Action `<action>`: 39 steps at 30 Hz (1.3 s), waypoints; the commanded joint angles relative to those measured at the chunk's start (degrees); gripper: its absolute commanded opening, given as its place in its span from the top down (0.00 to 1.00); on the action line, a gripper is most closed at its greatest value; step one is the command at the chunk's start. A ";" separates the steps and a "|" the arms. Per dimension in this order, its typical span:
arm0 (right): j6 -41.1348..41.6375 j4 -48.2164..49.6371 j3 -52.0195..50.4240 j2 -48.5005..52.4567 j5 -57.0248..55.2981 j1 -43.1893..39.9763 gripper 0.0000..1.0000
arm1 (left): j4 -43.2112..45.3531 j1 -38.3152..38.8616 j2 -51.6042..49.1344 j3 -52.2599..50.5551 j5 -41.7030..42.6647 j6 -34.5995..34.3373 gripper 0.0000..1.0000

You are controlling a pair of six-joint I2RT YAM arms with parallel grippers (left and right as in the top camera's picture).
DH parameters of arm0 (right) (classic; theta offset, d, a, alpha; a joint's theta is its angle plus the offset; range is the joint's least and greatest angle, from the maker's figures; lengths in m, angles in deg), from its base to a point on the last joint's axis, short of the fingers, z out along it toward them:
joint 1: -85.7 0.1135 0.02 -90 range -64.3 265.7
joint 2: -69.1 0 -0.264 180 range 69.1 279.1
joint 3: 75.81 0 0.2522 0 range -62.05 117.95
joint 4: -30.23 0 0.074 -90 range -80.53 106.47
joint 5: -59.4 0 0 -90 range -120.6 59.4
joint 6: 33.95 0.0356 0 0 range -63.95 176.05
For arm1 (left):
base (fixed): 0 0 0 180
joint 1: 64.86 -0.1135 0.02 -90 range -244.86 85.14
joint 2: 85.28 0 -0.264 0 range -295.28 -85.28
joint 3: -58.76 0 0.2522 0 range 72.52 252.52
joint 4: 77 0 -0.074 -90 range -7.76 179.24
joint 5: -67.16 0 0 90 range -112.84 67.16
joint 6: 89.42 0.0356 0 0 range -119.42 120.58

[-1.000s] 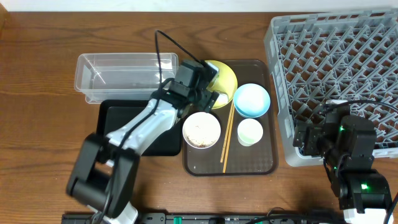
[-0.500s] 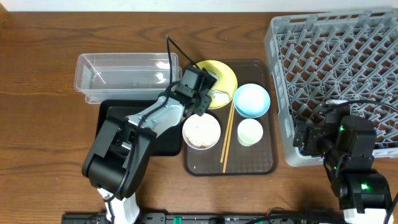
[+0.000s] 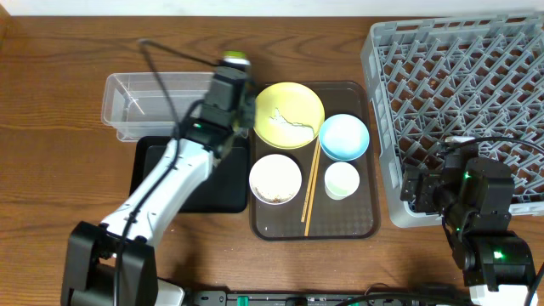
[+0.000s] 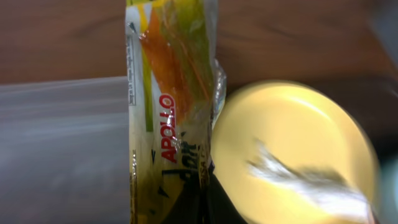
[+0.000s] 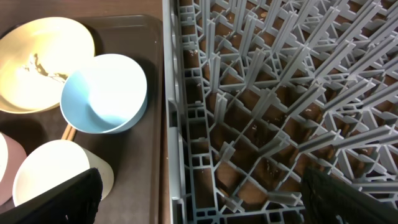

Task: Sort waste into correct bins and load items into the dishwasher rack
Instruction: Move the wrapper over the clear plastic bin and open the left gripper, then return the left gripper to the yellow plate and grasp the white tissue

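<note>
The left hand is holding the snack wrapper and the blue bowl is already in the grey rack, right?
Not quite. The left hand does hold the snack wrapper, but the blue bowl is not in the grey rack. It sits on the brown tray, as the overhead view shows.

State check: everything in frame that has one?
snack wrapper: gripped in left claw, by clear tub's end
clear tub: nothing visible inside
yellow plate: white scraps on it
white bowl: rice inside
blue bowl: upright, empty
cup: upright, empty
rack: no dishes
right claw: open
</note>
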 commanded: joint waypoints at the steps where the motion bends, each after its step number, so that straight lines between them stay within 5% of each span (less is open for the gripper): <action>1: 0.96 -0.07 1.07 -0.04 0.26 -0.90 0.01 | -0.81 -4.24 -1.97 0.33 -6.43 -17.14 0.94; 5: 0.96 -0.07 1.07 -0.04 0.28 -0.92 0.01 | -0.76 -8.15 -4.52 0.33 -5.77 -25.94 0.89; 7: 0.96 -0.07 1.07 -0.04 0.28 -0.92 0.01 | 0.42 -9.42 -5.64 0.33 -5.29 -28.94 0.63; 10: 0.96 -0.09 1.07 -0.04 0.28 -0.90 0.01 | 4.33 -9.99 -5.77 0.35 -1.42 -25.86 0.43; 17: 0.96 -0.09 1.07 -0.04 0.28 -0.90 0.01 | 8.55 -5.77 -3.98 0.35 13.18 -6.93 0.43; 22: 0.96 -0.09 1.07 -0.04 0.28 -0.90 0.01 | 4.52 2.16 -5.20 0.35 15.23 20.11 0.39; 26: 0.96 -0.09 1.07 -0.04 0.28 -0.90 0.01 | 3.30 6.56 -7.52 0.35 14.08 34.18 0.32; 39: 0.96 -0.09 1.07 -0.04 0.28 -0.92 0.01 | 11.30 8.76 -17.64 0.35 13.79 38.58 0.28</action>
